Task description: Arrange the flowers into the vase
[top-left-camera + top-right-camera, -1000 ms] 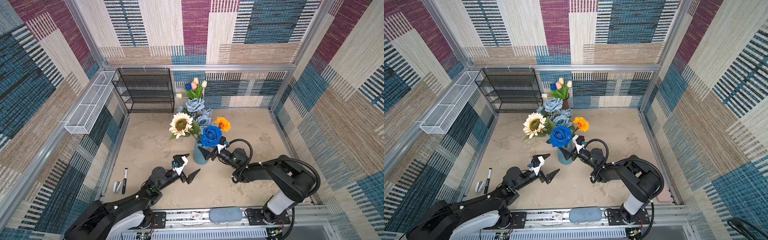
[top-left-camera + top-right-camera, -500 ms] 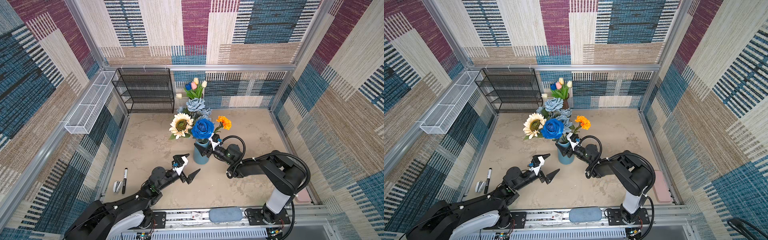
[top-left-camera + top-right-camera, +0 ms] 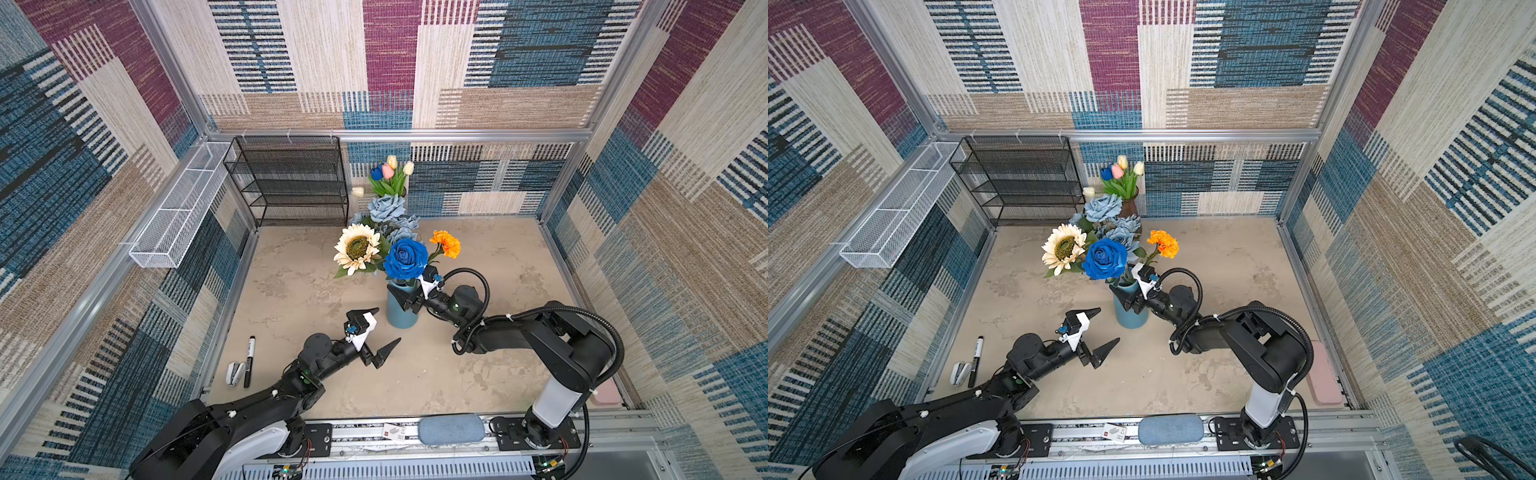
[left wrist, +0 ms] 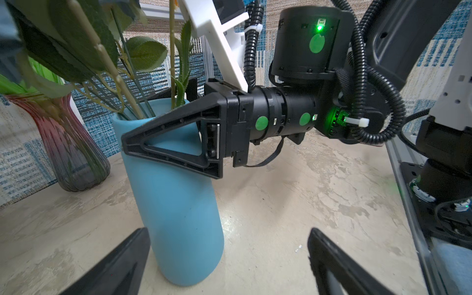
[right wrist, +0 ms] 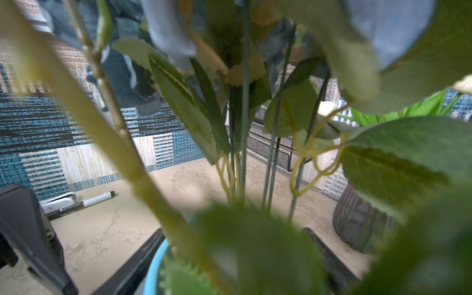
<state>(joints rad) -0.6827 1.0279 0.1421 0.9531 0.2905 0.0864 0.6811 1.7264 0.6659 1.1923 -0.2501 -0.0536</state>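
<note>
Well, the blue vase point(image 3: 401, 311) stands upright near the middle of the table point(image 3: 498, 374), and most of the flowers are in it. Their stems rise from its mouth and fan apart. The sunflower point(image 3: 357, 248) leans left with its face turned up. The orange bloom point(image 3: 445, 243) leans right and back, and the dusty-blue roses point(image 3: 388, 208) tilt toward the back wall. The deep-blue rose point(image 3: 406, 257) holds its head closest over the vase, tipped slightly back. The tulips point(image 3: 388, 174) are apart from these, upright in a reddish glass vase point(image 4: 69, 143) by the back wall.

The right gripper point(image 3: 405, 291) lies about level at the blue vase's mouth with its jaws spread wide. One finger point(image 4: 173, 143) crosses the near side of the rim and the other sits behind the stems. The right wrist camera shows only leaf and blur, so I cannot say whether a pad touches a stem; but it seems to grip the vase at its mouth.

The left gripper point(image 3: 388, 325) hovers low, just left of the vase and nearer the front. Its jaws are wide and empty, and it points toward the vase. A marker point(image 3: 249, 361) lies by the left wall.
</note>
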